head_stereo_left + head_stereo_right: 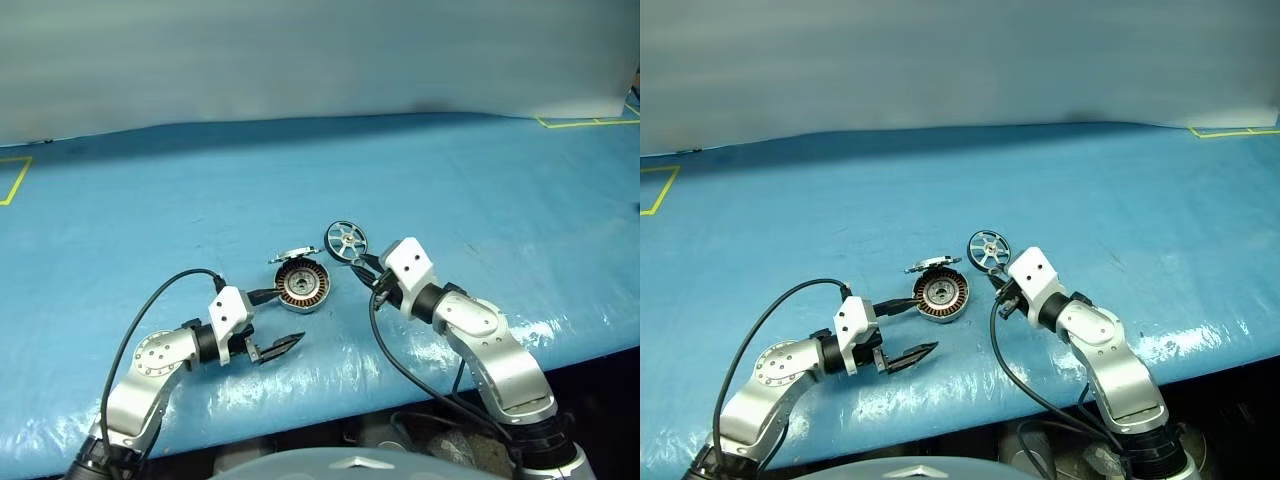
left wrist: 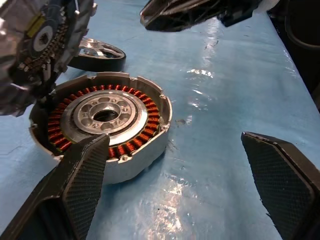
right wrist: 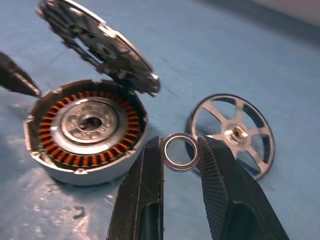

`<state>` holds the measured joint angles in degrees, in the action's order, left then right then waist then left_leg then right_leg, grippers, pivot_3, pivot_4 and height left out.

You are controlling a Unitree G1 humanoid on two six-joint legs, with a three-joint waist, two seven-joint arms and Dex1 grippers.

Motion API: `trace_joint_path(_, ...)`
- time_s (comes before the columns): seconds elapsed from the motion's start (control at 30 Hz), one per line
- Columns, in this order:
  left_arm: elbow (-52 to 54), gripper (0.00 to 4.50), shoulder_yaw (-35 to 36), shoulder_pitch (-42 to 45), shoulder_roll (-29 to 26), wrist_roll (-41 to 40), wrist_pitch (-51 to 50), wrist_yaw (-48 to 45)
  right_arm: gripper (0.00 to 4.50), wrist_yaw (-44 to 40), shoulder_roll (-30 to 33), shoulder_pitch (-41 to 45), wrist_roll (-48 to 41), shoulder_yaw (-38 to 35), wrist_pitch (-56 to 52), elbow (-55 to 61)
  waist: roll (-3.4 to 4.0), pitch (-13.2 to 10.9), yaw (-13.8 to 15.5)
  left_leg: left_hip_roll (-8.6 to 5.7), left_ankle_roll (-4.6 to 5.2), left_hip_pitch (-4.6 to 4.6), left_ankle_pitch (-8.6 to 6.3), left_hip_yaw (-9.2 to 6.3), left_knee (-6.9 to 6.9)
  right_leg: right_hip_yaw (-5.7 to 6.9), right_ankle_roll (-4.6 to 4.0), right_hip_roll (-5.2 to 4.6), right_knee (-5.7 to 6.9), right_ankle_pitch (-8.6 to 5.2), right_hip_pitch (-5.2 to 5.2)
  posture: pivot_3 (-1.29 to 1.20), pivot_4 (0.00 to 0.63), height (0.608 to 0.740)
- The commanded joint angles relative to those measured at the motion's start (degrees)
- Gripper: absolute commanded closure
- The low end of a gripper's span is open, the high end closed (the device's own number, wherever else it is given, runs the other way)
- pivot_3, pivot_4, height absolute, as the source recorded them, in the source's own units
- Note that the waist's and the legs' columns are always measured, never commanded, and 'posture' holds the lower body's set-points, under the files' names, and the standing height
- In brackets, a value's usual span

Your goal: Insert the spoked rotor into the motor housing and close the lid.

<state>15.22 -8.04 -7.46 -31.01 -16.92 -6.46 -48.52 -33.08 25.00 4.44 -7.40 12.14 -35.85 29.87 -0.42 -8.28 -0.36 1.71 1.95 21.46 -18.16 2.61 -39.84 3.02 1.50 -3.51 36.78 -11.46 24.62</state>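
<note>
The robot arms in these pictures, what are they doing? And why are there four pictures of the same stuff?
It is one robot with two arms, and each arm ends in a pincer of two black fingers. Two pictures come from cameras in its head, looking down over the arms. The other two come from little cameras on its wrists, looking along the fingers.

On the blue table sits the motor housing, a round case with copper wire coils inside. Its lid is tipped up, open. Beside it lies the spoked rotor, like a tiny wheel.

The right gripper pinches a small silver ring. The left gripper is open and empty, next to the housing.
</note>
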Motion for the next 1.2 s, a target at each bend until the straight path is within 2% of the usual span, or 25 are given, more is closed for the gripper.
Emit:
trace_joint_path(0.03,3.41,0.00,3.26,1.61,-1.02,-1.13,-1.28,1.10,3.84,-2.09,0.95,2.22,-0.93,2.89,-2.49,0.83,0.00,-0.02,0.01,-0.01,0.00,0.01,0.00,0.01,0.00,0.00,-0.08,-0.01,0.00,0.05,0.01,0.00,0.150,0.740)
trace_joint_path(0.23,6.39,0.00,4.97,0.96,-1.30,-1.68,-3.87,2.59,3.84,-2.53,-1.70,7.60,-0.39,6.17,-0.85,-5.26,-0.07,-0.06,-0.29,-0.08,0.03,0.02,-0.02,0.09,0.00,-0.07,-0.01,-0.01,-0.04,0.08,0.02,0.00,0.150,0.740)
trace_joint_path(0.5,9.67,0.00,4.24,-1.37,-1.02,-0.26,-5.62,5.11,3.84,-4.13,-2.05,12.85,2.64,11.48,1.33,-11.97,-0.06,-0.07,-0.20,-0.08,0.03,0.04,-0.02,0.07,0.00,-0.02,0.00,0.00,-0.05,0.11,0.02,0.00,0.150,0.740)
trace_joint_path(0.9,11.79,0.00,4.60,-2.88,-0.87,-0.70,-6.29,6.27,3.84,-7.89,-6.65,15.93,-1.14,11.12,-0.28,-16.85,-0.05,-0.08,-0.23,-0.06,0.03,0.04,-0.02,0.08,-0.01,-0.03,0.00,0.00,-0.04,0.12,0.02,0.00,0.150,0.740)
trace_joint_path(1.2,11.05,0.00,5.08,-3.15,-1.22,-0.11,-6.05,6.10,3.84,-7.17,-5.97,16.14,0.03,10.62,0.76,-18.69,-0.04,-0.08,-0.26,-0.08,0.03,0.04,-0.02,0.09,-0.01,-0.02,0.00,0.01,-0.03,0.11,0.03,0.00,0.150,0.740)
